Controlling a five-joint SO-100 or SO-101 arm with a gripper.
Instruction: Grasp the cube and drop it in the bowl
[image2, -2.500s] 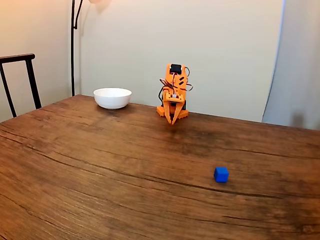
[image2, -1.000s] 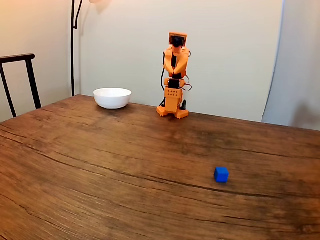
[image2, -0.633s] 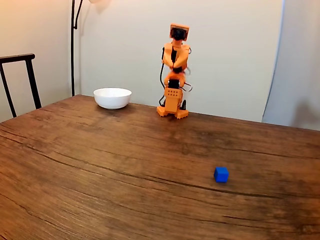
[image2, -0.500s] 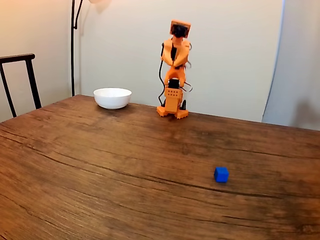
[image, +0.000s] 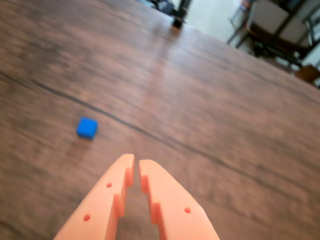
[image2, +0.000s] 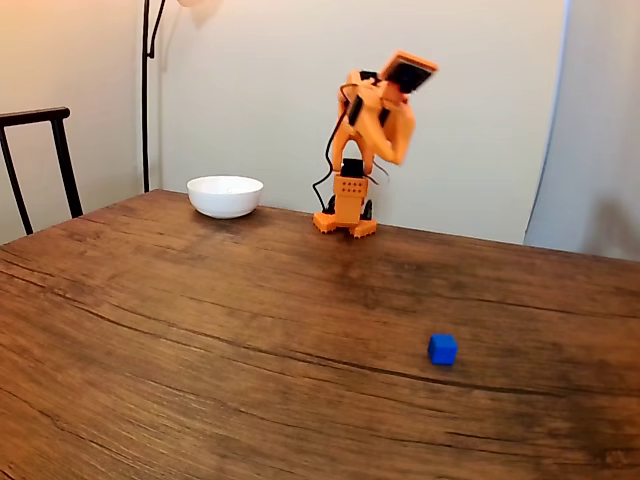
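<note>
Approach is the step in hand: my gripper (image: 136, 167) hangs high over the table (image2: 200, 330) with fingers nearly pressed together and empty, the cube (image: 87, 127) well apart on bare wood far from the bowl (image2: 225, 195), so next I must spread and descend.

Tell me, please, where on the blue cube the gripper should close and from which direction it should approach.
Probably from above, closing on two opposite side faces of the cube. It sits flat on the bare wooden table with open space on all sides, so its plain parallel faces suit a two-finger pinch. The gripper is nearly shut and well away from the cube, so it must open first.
</note>
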